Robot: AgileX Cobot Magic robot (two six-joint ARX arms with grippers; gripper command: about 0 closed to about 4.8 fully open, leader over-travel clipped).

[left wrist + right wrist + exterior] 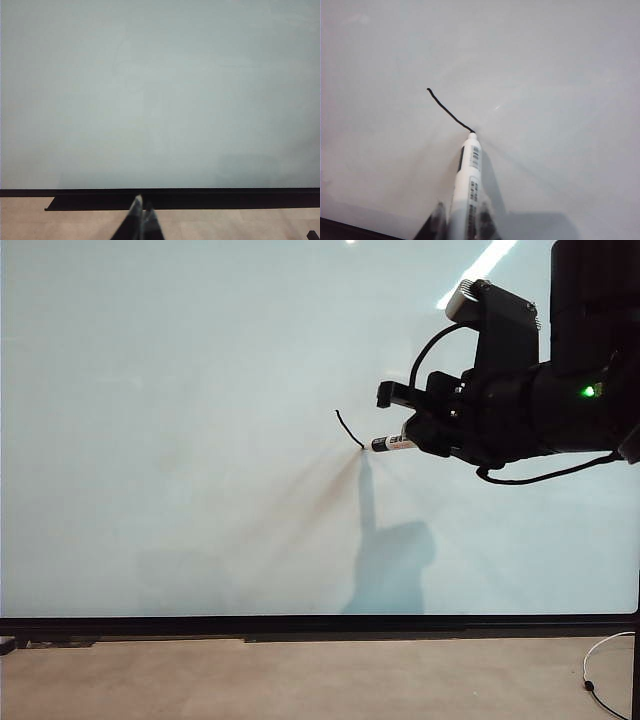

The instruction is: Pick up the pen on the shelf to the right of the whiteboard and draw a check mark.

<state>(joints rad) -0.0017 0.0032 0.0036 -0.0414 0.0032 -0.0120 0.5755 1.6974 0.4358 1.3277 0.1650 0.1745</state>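
Observation:
My right gripper [462, 212] is shut on the pen [469, 172], a white barrel with black lettering. Its black tip touches the whiteboard [560, 75] at the lower end of a short black stroke [447, 109]. In the exterior view the right gripper [428, 430] holds the pen [392, 444] roughly level, tip against the whiteboard [180, 420] right of centre, where the stroke [348, 430] slants down to the tip. Only this one short slanting stroke of the check mark shows. My left gripper [141, 206] is shut with nothing in it, low in front of the whiteboard [160, 90], away from the pen.
A black frame edge [300, 625] runs along the whiteboard's bottom, with a tan surface [300, 680] below it. A thin cable [600, 680] curls at the lower right. A black cable [545, 476] hangs under the right arm. The arm's shadow [390, 560] falls on the board.

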